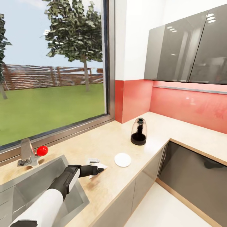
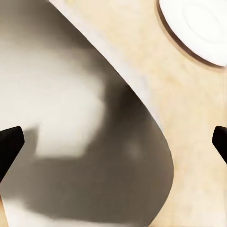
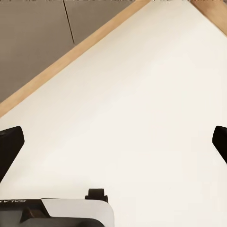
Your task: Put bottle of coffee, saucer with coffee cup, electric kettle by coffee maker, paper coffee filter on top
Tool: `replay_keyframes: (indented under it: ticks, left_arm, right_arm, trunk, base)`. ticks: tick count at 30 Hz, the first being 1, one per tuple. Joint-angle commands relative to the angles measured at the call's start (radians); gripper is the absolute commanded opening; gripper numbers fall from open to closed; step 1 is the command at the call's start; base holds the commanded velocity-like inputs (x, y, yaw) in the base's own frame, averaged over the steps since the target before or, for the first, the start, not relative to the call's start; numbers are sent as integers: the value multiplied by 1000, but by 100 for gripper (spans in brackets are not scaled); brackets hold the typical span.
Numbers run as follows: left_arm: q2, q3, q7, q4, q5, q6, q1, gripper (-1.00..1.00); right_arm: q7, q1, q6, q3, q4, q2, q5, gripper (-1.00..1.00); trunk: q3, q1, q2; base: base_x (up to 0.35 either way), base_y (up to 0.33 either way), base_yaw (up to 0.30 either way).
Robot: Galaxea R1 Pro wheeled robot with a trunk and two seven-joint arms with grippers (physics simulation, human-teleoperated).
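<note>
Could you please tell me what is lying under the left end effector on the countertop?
A white paper coffee filter lies flat on the beige countertop beneath the open left end effector, beside the saucer. Whatever is under the filter itself is covered.

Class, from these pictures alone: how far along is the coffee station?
Done: the coffee maker stands on the countertop, and the saucer lies near it. In hand: the left gripper, jaws wide open, is at a paper filter lying on the counter. Left: filter onto the maker, cup onto the saucer, coffee bottle and kettle beside it. The right gripper hangs open over the floor.
</note>
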Motion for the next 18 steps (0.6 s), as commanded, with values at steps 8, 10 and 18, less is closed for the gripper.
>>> replay_keyframes:
  ticks: [8, 10, 18]
  left_arm:
    - [1, 0, -2, -1, 6, 6, 0, 100]
    - [1, 0, -2, -1, 7, 6, 0, 100]
    - [1, 1, -2, 15, 6, 6, 0, 100]
  right_arm:
    - [-1, 0, -3, 0, 1, 0, 0, 100]
    - [-1, 0, -3, 0, 1, 0, 0, 100]
    - [-1, 0, -2, 0, 1, 0, 0, 100]
  trunk:
    - [0, 0, -1]
    - [0, 0, -1]
    - [0, 0, -1]
  base:
    - [82, -58, 0]
    - [4, -3, 0]
    - [0, 0, 0]
